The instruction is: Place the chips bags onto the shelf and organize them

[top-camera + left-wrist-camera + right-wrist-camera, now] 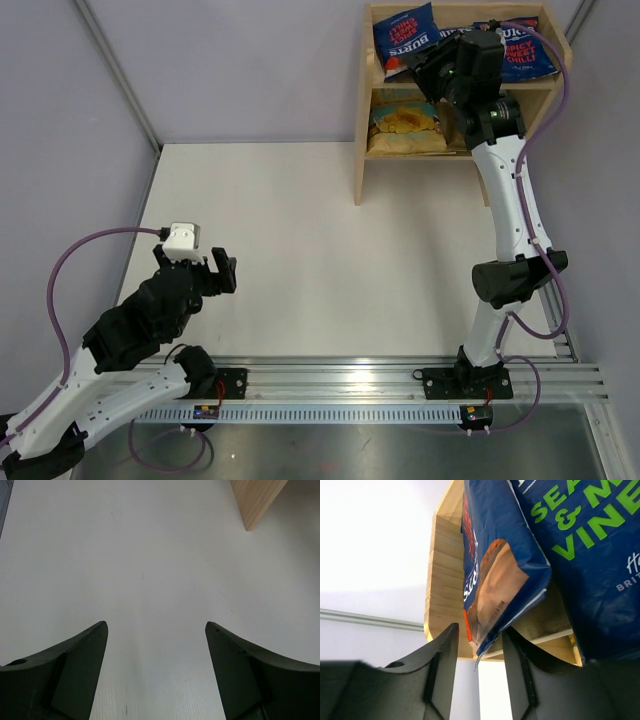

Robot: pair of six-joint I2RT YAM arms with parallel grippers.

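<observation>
Right wrist view: the right claw point(480, 628) straddles the lower corner of a red-labelled chips bag point(490, 570) at the shelf point(442, 580), upper centre; pinching or loosed, I cannot tell. Likely light, crinkly, slippery, crushable, so best held by the flat seam. Left claw point(156, 625) gapes released over the smooth white desk point(150, 555), with ample room.

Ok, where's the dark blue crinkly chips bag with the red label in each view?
Top external: dark blue red-label chips bag, upper tier, left.
Left wrist: not in it.
Right wrist: centre, its corner inside the right claw.
Shared landmark: light wooden shelf.
</observation>
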